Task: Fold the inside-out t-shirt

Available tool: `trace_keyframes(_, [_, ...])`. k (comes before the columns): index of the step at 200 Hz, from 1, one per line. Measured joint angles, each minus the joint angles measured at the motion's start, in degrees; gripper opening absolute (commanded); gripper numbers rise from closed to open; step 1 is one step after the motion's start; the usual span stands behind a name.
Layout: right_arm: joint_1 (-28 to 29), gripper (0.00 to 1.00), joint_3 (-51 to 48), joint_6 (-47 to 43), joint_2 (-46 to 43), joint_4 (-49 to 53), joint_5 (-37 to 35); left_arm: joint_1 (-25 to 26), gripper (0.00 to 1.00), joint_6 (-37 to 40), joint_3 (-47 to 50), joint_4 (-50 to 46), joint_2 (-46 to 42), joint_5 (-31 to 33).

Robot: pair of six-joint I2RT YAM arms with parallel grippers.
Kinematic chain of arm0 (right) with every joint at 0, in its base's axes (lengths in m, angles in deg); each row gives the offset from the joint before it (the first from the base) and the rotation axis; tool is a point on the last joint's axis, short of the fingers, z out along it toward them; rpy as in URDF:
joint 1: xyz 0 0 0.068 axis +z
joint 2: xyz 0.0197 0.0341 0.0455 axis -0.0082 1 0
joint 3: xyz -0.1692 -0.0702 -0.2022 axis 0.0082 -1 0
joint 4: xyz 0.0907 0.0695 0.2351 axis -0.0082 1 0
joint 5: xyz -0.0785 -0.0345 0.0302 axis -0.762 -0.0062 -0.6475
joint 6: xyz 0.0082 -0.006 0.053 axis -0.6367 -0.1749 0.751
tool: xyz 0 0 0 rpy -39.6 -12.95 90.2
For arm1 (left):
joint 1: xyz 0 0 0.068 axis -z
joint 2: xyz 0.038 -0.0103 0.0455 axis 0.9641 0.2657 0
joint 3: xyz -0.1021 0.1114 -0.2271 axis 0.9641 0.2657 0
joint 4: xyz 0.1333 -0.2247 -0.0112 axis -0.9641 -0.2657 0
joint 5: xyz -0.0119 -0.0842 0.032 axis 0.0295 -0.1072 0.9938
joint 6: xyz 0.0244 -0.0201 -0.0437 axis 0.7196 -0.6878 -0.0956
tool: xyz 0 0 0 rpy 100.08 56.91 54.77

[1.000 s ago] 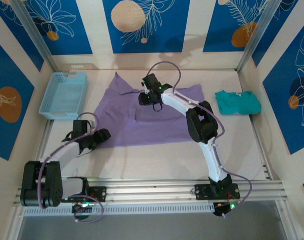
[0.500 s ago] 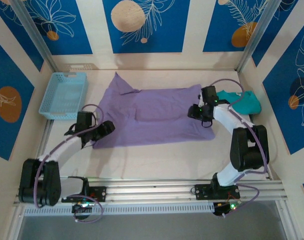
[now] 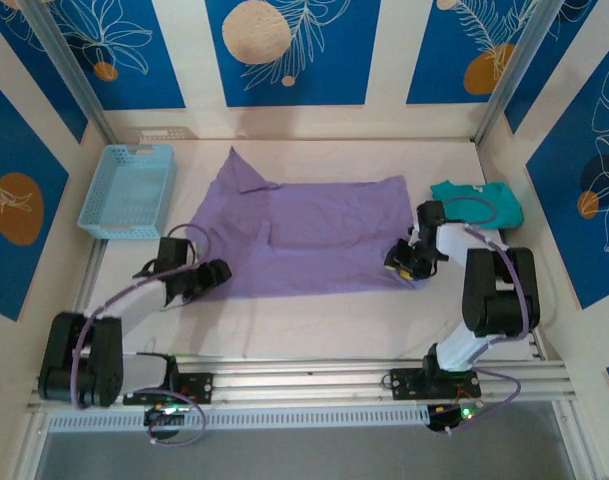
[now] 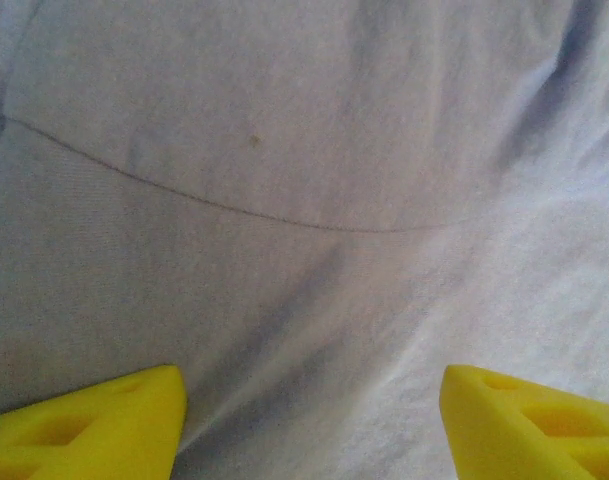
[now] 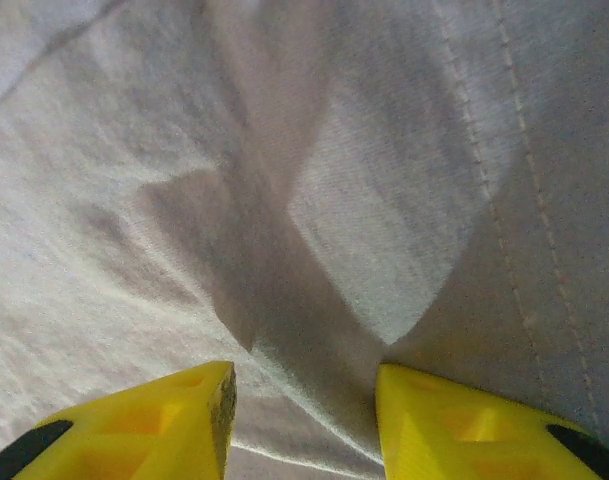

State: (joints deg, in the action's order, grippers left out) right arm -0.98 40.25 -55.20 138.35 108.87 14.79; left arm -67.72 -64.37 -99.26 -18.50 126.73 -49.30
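t-shirt (image 3: 304,235) lay flat (big and purple) between the two grippers | left gripper (image 3: 222,270) sat at its edge, fingers spread wide over the cloth | right gripper (image 3: 396,263) sat at its corner, a cloth bump between half-apart fingers; I could not tell if it pinched

The pale beige bench (image 3: 314,320) is boxed in by walls (image 3: 289,50) of cream stripes and blue panels printed with white leaf outlines and orange discs. Aluminium posts (image 3: 69,70) rise at its far corners, and a slotted aluminium rail (image 3: 304,378) runs along its near edge. The light is even, with soft shadows.
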Motion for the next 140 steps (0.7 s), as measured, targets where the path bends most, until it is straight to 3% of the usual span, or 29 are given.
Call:
trace_keyframes(36, [-0.2, 0.45, -11.8, 6.0, -16.2, 1.4, 2.5, 0.0, 0.7, -2.9, 5.6, -6.0, -13.5, 0.1])
trace_keyframes(51, [0.1, 0.5, -11.6, 7.7, -22.1, 0.9, 2.1, 0.0, 0.7, -3.7, 4.9, -8.9, -17.8, 1.3])
trace_keyframes(68, [0.4, 0.53, -8.1, 8.0, -23.4, -1.9, 0.0, 0.0, 0.71, -3.8, 0.7, -9.4, -16.3, 3.3])
trace_keyframes(89, [-0.5, 0.55, 1.0, 6.9, -15.5, -6.4, -4.6, 0.0, 0.71, -3.5, -9.0, -6.1, -6.2, 4.7])
trace_keyframes(113, [-2.7, 0.55, 15.1, 5.0, 0.7, -9.3, -9.1, 0.0, 0.71, -2.3, -21.1, -0.7, 9.5, 6.2])
trace_keyframes(140, [-3.9, 0.55, 31.1, 2.4, 19.0, -9.4, -11.7, 0.0, 0.71, -0.4, -30.7, 1.4, 21.5, 7.2])
